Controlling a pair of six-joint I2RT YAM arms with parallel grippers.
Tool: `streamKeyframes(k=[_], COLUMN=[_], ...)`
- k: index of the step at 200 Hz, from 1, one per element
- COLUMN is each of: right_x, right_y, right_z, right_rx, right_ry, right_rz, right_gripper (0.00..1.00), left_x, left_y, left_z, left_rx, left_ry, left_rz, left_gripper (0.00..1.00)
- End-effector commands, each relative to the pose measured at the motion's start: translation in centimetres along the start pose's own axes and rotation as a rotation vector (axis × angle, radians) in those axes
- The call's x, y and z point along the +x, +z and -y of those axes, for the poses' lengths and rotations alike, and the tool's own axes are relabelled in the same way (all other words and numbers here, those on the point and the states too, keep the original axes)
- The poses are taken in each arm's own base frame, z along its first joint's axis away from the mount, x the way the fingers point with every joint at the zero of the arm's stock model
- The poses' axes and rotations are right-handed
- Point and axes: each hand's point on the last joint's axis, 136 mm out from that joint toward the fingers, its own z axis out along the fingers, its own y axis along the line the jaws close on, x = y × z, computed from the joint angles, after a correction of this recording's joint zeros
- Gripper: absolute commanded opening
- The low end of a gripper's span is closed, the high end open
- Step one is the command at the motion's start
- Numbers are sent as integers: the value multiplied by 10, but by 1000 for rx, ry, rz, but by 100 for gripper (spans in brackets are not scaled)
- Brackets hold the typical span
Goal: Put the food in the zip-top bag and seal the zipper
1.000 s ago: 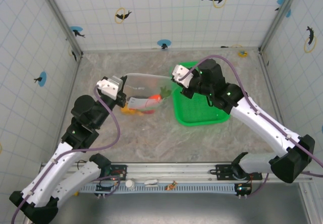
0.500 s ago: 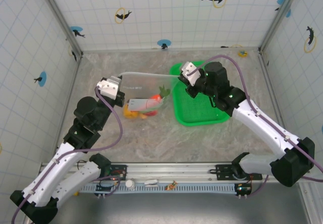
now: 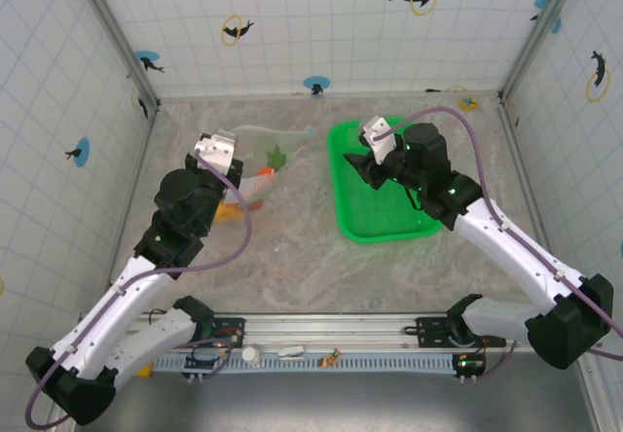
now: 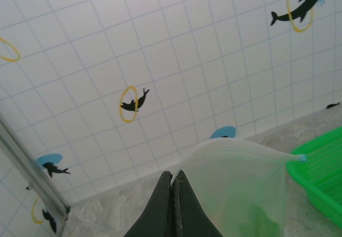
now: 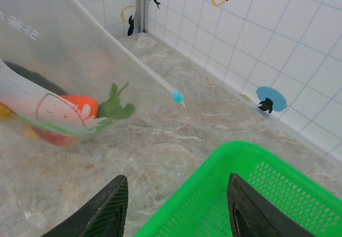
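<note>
My left jaws are clamped on the bag (image 4: 235,189) corner; right jaws gape over the basket (image 5: 256,194). White print, upper left on it, seems illegible.

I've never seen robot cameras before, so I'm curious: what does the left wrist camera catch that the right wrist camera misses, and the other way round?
Left wrist: the left gripper, shut, pinching the zip-top bag by its top edge.
Right wrist: the right gripper, open, and the food inside the bag sharp enough to name, an orange carrot with a green top.
Both: the clear bag, its light blue slider, the green basket and the dolphin-tiled wall.
</note>
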Motion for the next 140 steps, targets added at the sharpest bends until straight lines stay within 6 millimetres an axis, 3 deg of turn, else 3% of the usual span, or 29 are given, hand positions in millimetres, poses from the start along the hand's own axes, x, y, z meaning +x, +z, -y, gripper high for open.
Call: streamKeyframes(k=[1,14,31,51,70,90,127,140], right_x=[-6,-1,5,10,16,22,26,31], right_y=[-9,-12,-15,-18,-19,-21,-26,-28], right_z=[5,7,7,9,10,16,34,47], right_rx=[32,44,50,58,62,91,135,178], right_ry=[43,62,81,113,139,160,229,268], right_rz=[42,32,28,28,20,11,15,-4], right_gripper=[52,52,52,52,52,54,54,54], left_x=[-15,11,62,119,154,175,189,190], left_y=[-5,-7,-14,-33,-53,-68,-78,-80], left_z=[27,55,84,120,164,198,239,253], left_rx=[167,294,352,382,513,633,796,860], left_ry=[-65,-153,-290,-341,-383,-454,-551,-553], left_rz=[76,10,-137,-275,-389,-479,-523,-543], left_gripper=[0,0,0,0,3,21,45,62])
